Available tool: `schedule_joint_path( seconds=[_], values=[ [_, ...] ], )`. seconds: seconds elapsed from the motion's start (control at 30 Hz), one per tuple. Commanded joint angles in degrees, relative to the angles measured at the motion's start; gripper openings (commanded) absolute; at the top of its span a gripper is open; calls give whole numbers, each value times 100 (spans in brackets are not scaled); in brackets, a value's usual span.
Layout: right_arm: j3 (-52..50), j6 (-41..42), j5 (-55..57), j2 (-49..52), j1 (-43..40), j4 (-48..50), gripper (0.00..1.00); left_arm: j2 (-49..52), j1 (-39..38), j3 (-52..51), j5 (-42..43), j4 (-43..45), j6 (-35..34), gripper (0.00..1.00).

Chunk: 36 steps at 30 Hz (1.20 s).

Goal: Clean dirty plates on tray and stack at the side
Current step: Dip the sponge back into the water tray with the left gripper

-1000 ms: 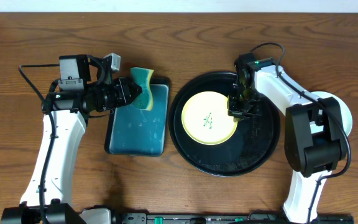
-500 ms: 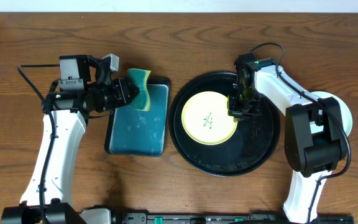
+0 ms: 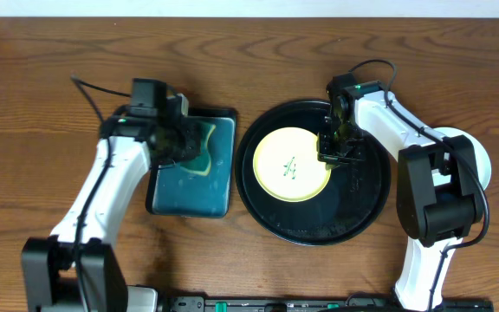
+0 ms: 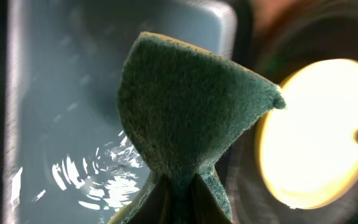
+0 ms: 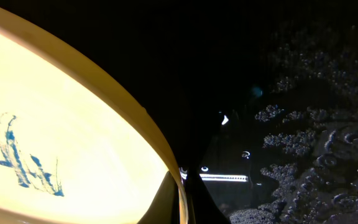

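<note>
A pale yellow plate (image 3: pixel 289 165) with a small scribble in its centre lies in the round black tray (image 3: pixel 362 208). My right gripper (image 3: pixel 334 147) is shut on the plate's right rim, one finger inside and one outside. In the right wrist view the plate (image 5: pixel 61 112) shows a blue scribble (image 5: pixel 27 158) and the gripper (image 5: pixel 182 190) pinches the rim. My left gripper (image 3: pixel 184 143) is shut on a green and yellow sponge (image 3: pixel 202 149) over the teal tray. In the left wrist view the sponge (image 4: pixel 191 112) fills the middle, squeezed by the gripper (image 4: pixel 180 190).
The rectangular teal tray (image 3: pixel 189 191) left of the black tray holds a little water (image 4: pixel 92 174). The black tray's floor is wet and foamy (image 5: pixel 316 143). Another pale plate (image 3: pixel 483 160) lies on the table at the far right, partly under my right arm.
My left arm has come down, carrying the sponge from the teal tray's upper edge to over the tray. The right arm and yellow plate have not moved.
</note>
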Motion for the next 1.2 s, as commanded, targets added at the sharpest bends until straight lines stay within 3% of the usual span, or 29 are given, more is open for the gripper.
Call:
schedule_joint_path(
  seconds=[0.0, 0.83, 1.0, 1.17],
  values=[
    [-28, 179, 601, 81, -13, 15, 1, 238, -199, -13, -1464, -175, -514, 7],
    [-28, 179, 601, 81, -13, 17, 1, 299, -444, -11, -1655, -155, -599, 7],
    [-28, 179, 601, 81, 7, 39, 1, 299, -822, 144, -1576, -155, 22, 7],
    [-28, 179, 601, 81, 50, 37, 1, 302, -1309, 669, -1744, -295, 44, 8]
  ],
)
